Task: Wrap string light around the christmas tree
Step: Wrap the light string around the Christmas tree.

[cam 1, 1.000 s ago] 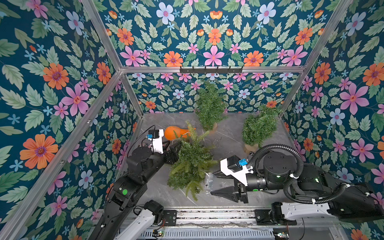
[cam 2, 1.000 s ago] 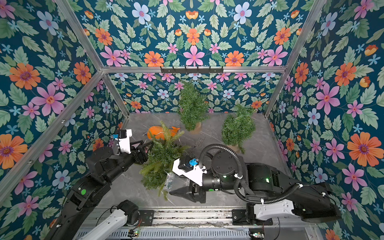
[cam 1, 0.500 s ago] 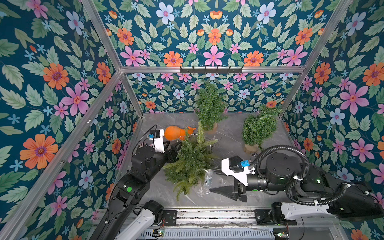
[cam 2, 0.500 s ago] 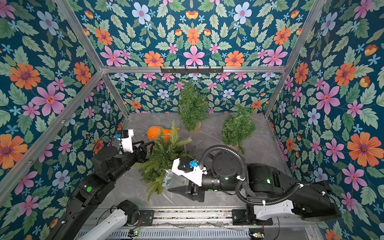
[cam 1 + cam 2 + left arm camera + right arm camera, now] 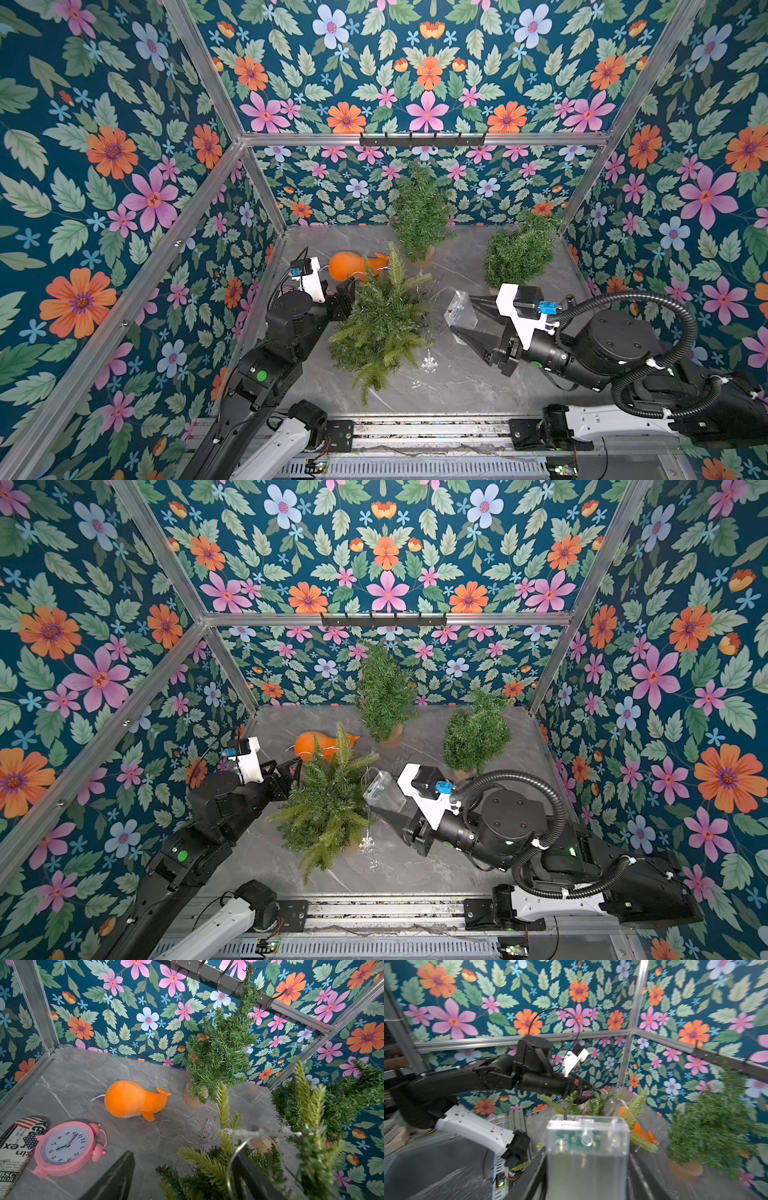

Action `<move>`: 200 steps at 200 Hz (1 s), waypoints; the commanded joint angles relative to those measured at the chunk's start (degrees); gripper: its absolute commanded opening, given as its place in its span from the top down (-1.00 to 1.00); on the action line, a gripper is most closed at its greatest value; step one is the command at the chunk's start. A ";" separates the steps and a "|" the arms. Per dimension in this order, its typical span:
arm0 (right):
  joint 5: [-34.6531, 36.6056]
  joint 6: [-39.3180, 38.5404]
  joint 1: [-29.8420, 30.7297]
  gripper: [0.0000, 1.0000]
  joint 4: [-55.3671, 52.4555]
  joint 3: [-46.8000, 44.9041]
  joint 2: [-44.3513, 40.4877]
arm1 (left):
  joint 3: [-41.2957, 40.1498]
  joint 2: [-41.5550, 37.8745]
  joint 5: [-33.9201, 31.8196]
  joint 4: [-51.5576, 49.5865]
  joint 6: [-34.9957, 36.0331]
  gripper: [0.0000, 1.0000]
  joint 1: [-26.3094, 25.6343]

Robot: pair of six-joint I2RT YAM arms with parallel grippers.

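Item: string light (image 5: 234,1153). Fine limp wire, probably light and snag-prone, draped on christmas tree (image 5: 384,328) at the middle of the counter (image 5: 457,386). Best hold is judged to be its rigid, slick battery box (image 5: 586,1147), now clamped in the right gripper (image 5: 460,316) jaws. Left gripper (image 5: 347,298) jaws stand apart among the branches.

Black arms (image 5: 291,324), white lower links (image 5: 282,444), green dots (image 5: 261,376), ribbed black hose (image 5: 631,296).
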 commanded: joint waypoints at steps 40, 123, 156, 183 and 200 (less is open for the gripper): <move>14.58 -9.65 0.03 0.38 11.15 0.04 -2.37 | 0.10 0.34 -1.20 1.81 -0.01 -0.54 0.01; 18.34 -11.16 0.03 0.36 11.84 -5.13 -1.26 | 0.80 0.50 -1.64 1.81 0.08 -0.55 0.06; 23.67 -4.87 -0.18 0.36 9.04 -13.49 -5.58 | 1.32 0.38 -2.00 1.63 0.01 -0.55 0.08; 23.94 -1.08 -3.20 0.36 8.93 -18.65 -8.70 | 1.41 0.30 -2.02 1.94 -0.58 -0.55 0.03; 21.78 1.35 -7.87 0.36 7.38 -20.36 -9.16 | 1.59 0.43 -1.41 2.32 -0.95 -0.55 0.00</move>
